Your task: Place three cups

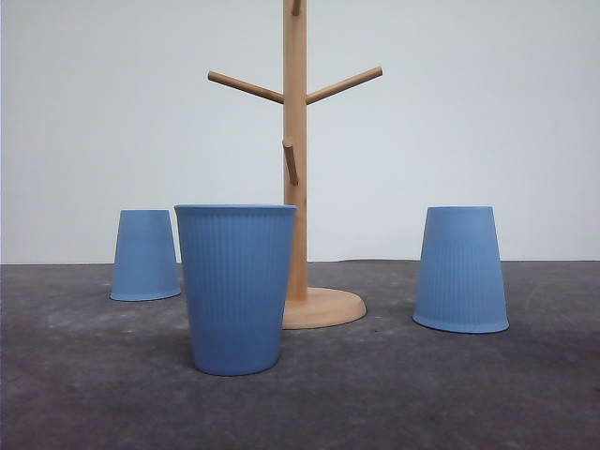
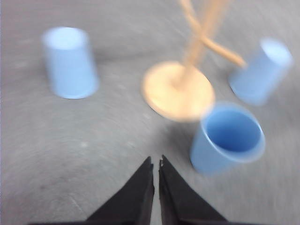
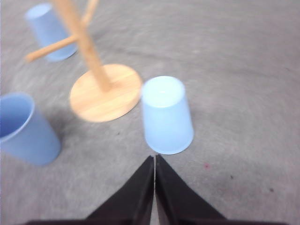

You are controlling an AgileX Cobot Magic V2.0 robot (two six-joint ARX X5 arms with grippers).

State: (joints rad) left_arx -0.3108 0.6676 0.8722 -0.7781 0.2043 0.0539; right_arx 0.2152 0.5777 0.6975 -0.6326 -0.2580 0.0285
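While both grippers, left and right, hung clenched and empty, three cups ringed the wooden rack: upright cup nearest, left inverted cup and right inverted cup mouth-down, presumably awaiting hanging on pegs.

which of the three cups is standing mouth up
The middle cup, nearest the camera and just left of the wooden rack's base. Its open mouth faces up; the left cup and right cup both stand upside down.
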